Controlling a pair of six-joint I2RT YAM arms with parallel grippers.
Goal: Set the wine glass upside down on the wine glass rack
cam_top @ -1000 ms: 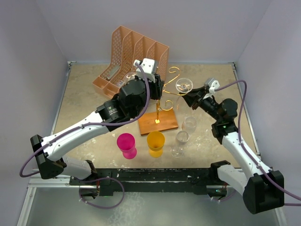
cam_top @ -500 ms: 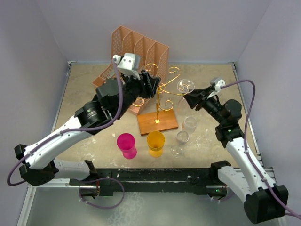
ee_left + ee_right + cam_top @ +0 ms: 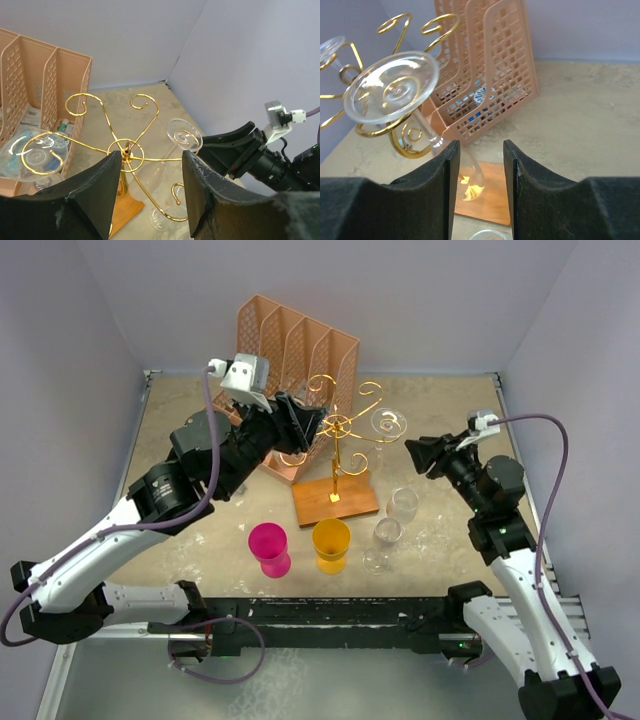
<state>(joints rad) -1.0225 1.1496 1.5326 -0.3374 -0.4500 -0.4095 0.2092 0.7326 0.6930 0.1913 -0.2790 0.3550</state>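
The wine glass rack (image 3: 337,426) is a gold wire stand with spiral arms on a brown wooden base (image 3: 335,502). A clear wine glass (image 3: 389,423) hangs upside down from its right arm, foot on top. It also shows in the right wrist view (image 3: 392,88) and the left wrist view (image 3: 183,136). My right gripper (image 3: 411,453) is open and empty, just right of that glass. My left gripper (image 3: 312,421) is open and empty, at the rack's left side. A second glass foot (image 3: 38,155) rests on a left spiral arm.
A peach slotted organizer (image 3: 300,350) stands behind the rack. A pink cup (image 3: 268,545) and an orange cup (image 3: 331,544) stand in front of the base. Two clear glasses (image 3: 388,532) stand on the table right of the base.
My right gripper has drawn back to the right, away from the hanging glass, which stays on the rack. My left arm has swung left and up from over the rack.
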